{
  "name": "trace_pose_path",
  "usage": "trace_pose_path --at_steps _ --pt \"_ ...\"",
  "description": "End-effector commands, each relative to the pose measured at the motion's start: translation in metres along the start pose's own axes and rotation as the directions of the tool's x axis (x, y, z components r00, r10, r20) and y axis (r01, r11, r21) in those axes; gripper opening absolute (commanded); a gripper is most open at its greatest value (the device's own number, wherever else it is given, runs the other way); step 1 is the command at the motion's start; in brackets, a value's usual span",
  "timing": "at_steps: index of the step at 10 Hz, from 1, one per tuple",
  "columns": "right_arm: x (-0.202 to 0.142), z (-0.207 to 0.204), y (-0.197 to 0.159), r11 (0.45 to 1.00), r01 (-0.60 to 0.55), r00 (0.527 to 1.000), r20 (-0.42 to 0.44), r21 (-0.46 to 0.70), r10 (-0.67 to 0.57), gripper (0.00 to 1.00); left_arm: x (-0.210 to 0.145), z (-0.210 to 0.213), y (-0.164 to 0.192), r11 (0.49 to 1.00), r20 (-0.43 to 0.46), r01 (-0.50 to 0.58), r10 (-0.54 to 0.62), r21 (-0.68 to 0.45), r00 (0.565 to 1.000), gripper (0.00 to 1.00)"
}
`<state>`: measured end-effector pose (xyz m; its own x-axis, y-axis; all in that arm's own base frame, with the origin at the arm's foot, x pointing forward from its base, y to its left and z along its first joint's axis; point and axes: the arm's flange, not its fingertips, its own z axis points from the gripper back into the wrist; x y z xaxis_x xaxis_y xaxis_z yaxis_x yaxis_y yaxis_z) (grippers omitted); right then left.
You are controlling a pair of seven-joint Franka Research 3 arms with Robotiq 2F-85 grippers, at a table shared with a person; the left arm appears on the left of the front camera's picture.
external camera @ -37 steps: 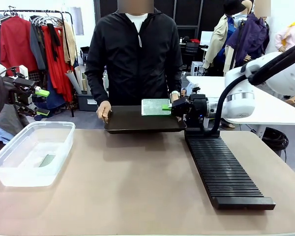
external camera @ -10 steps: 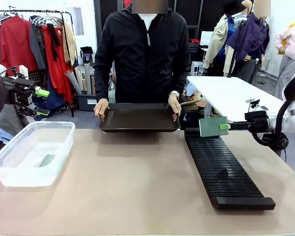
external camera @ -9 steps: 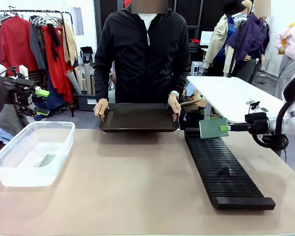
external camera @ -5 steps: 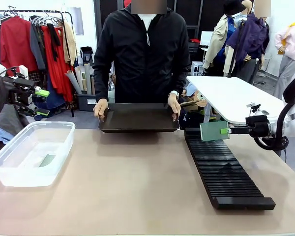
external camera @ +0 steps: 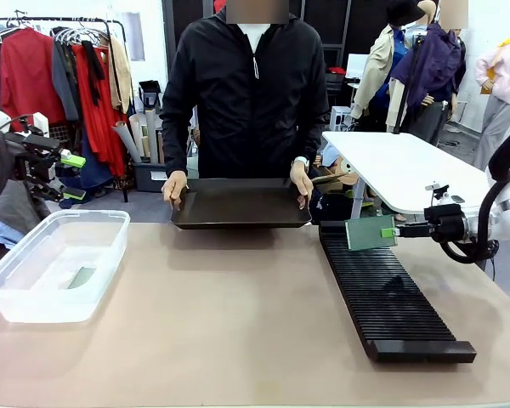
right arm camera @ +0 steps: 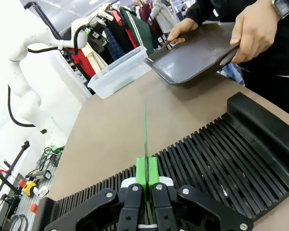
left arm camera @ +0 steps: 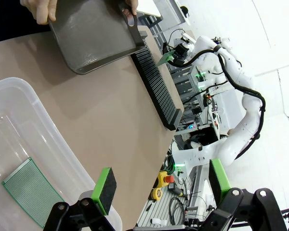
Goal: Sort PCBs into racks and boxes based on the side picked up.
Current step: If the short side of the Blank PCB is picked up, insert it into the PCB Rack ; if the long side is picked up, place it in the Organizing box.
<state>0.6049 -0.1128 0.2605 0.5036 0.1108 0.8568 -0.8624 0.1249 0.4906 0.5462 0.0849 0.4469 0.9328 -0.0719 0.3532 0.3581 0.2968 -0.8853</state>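
Note:
My right gripper [external camera: 391, 231] is shut on a green PCB [external camera: 371, 231], held upright on edge just above the far end of the long black slotted rack [external camera: 389, 293]. In the right wrist view the PCB [right arm camera: 145, 132] shows edge-on between my green pads [right arm camera: 141, 169], over the rack's slots [right arm camera: 216, 159]. My left gripper [external camera: 71, 159] hangs open at the far left, above the clear plastic box [external camera: 51, 265]. Its pads [left arm camera: 104, 187] stand wide apart over the box [left arm camera: 29, 159], where another PCB [left arm camera: 30, 190] lies flat on the bottom.
A person at the far side holds a shallow dark tray [external camera: 240, 204] by both ends with the hands [external camera: 177, 188]. The tan table [external camera: 229, 323] lies bare between box and rack. A white table [external camera: 399, 170] stands beyond the rack.
My right gripper carried the PCB from the tray over to the rack's far end and has sunk toward the slots. The left arm has not moved.

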Motion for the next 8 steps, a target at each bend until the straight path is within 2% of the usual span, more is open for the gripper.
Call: trace_pose_path --at_steps 1,8 --pt "-0.0002 -0.0011 -0.0002 1.000 0.000 1.000 -0.001 0.002 0.000 0.00 0.0007 0.0011 -0.0021 1.000 0.002 -0.001 0.001 0.001 1.000 1.00" --pt "-0.0002 -0.0011 -0.0002 1.000 0.000 1.000 -0.001 0.002 0.000 0.00 0.0007 0.0011 -0.0021 1.000 0.002 -0.001 0.001 0.001 1.000 1.00"
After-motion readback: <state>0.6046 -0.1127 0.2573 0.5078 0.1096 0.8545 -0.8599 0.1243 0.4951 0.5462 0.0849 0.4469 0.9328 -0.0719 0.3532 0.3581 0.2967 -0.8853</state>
